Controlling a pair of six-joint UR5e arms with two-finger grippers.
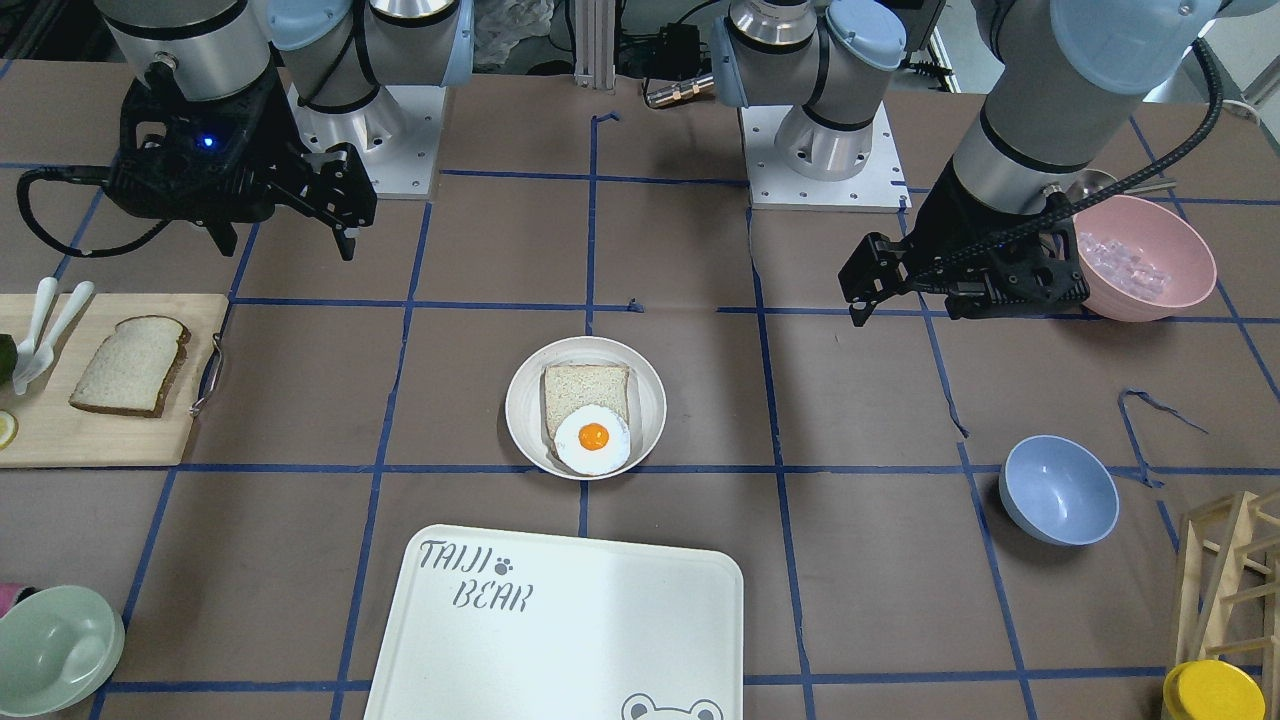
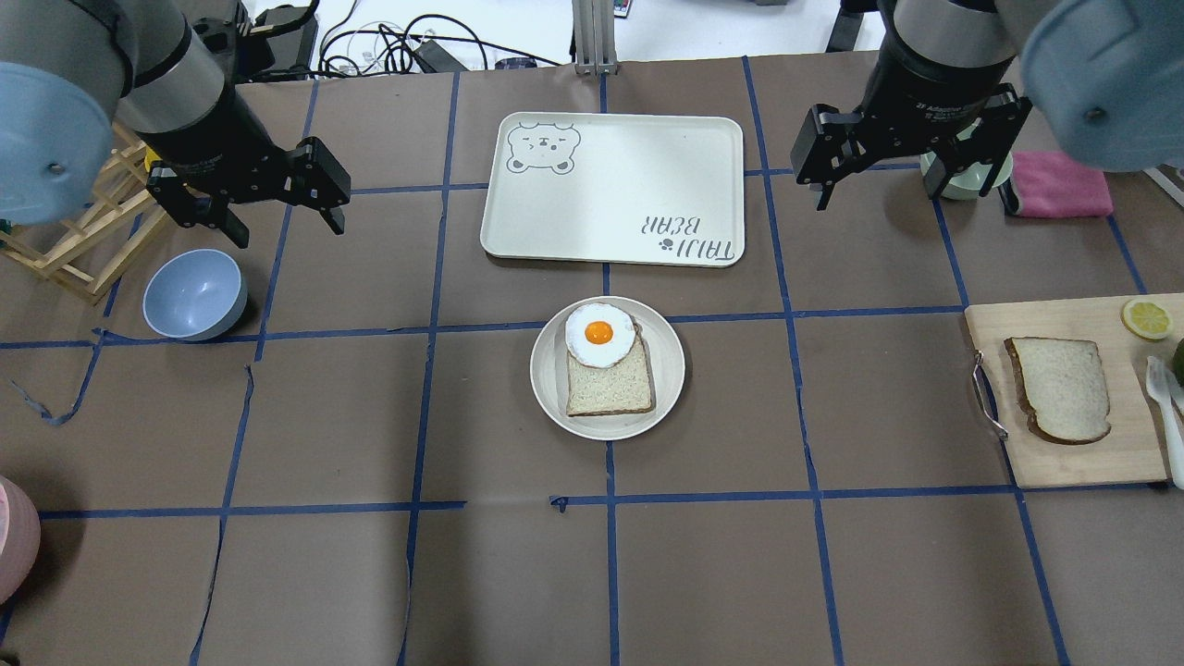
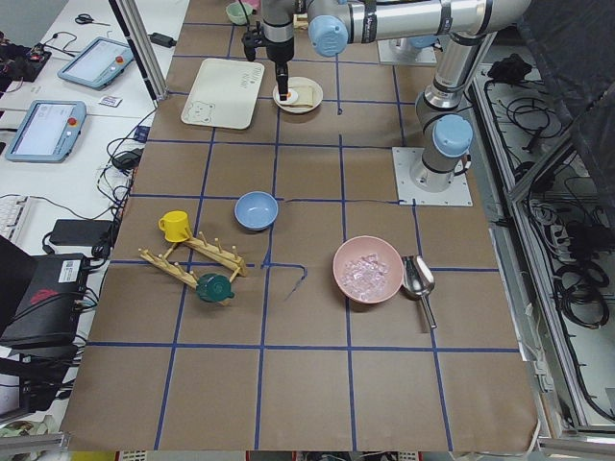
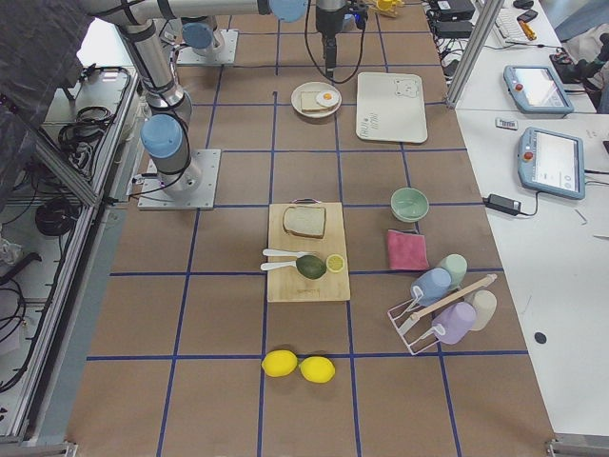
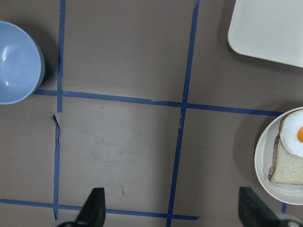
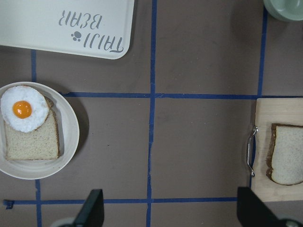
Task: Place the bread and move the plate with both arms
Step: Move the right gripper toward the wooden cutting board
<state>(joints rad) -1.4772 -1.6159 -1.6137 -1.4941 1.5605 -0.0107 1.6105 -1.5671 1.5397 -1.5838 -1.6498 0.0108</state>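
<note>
Tools hover agape: left tool (image 2: 287,231), right tool (image 2: 906,192), flanking plate (image 2: 548,370).

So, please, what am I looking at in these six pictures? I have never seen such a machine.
It is a robot with two jointed arms at a table; each ends in a two-finger end effector. Four pictures come from fixed cameras: one facing the robot, one above its shoulders, one at each table end. Two come from wrist cameras looking down. The left end effector and right end effector are open and hold nothing. In the middle, a plate carries a small slice with a fried egg on it. The larger bread lies on a wooden board on the robot's right. A white tray and a blue bowl are there too.
</note>
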